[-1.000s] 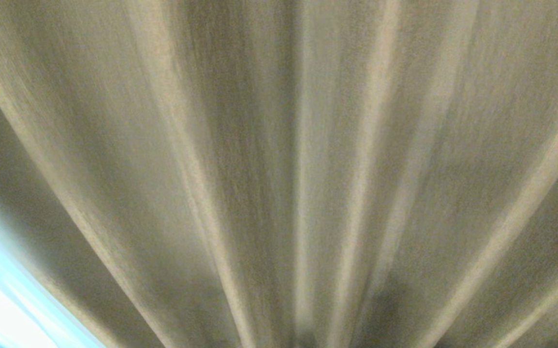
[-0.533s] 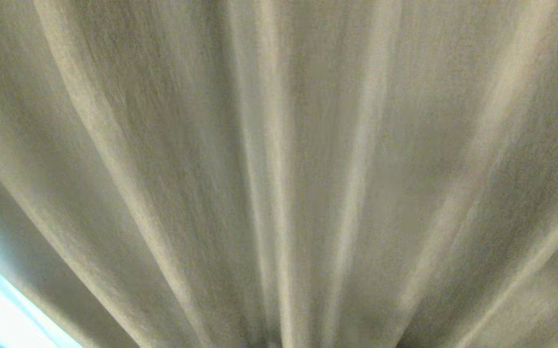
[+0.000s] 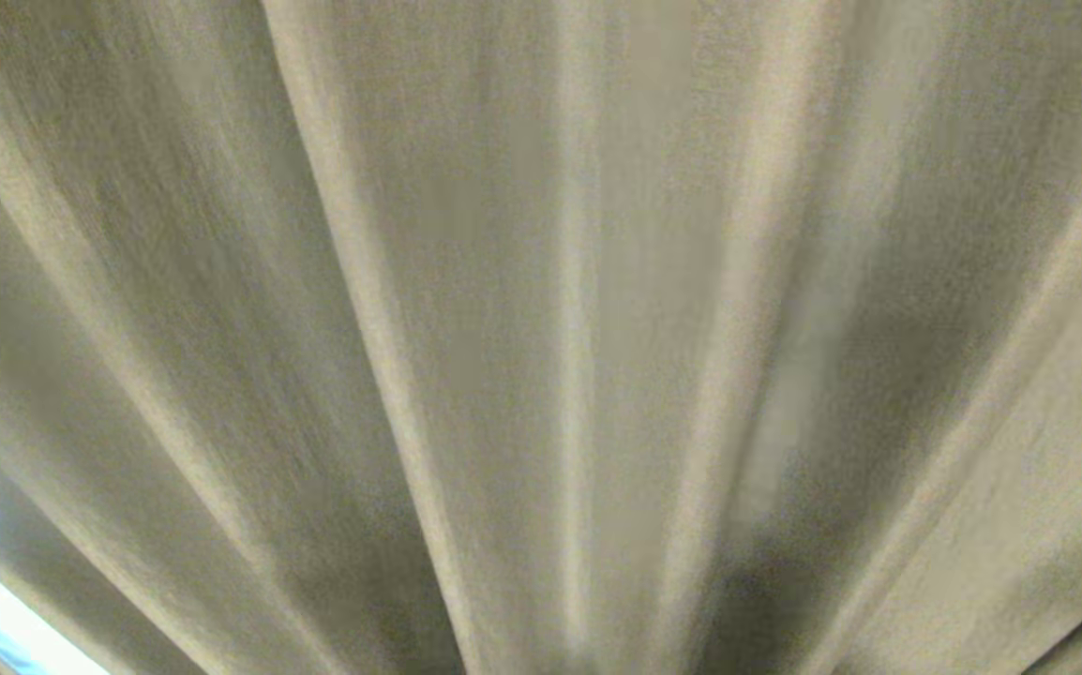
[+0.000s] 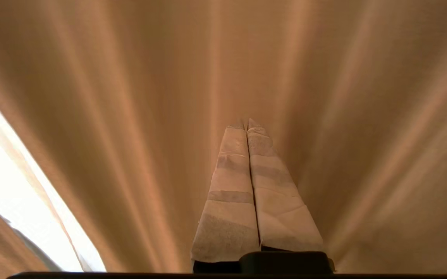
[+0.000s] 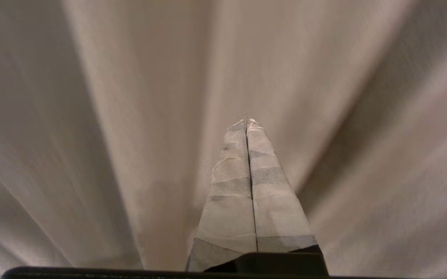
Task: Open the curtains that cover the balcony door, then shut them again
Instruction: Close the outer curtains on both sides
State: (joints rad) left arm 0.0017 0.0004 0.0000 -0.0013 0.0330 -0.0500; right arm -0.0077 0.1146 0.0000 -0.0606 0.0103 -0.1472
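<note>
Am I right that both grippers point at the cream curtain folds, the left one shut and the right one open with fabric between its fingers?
Not quite: the right gripper is shut too, and the right wrist view shows its taped fingers pressed together with no fabric between them. The rest holds: the left gripper is shut, and both point at the curtains.

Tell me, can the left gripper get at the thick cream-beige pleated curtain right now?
Probably yes. The left gripper, fingers shut and empty, points straight at the thick cream-beige pleated curtain with nothing between them; it would need to open first to grab a fold.
</note>
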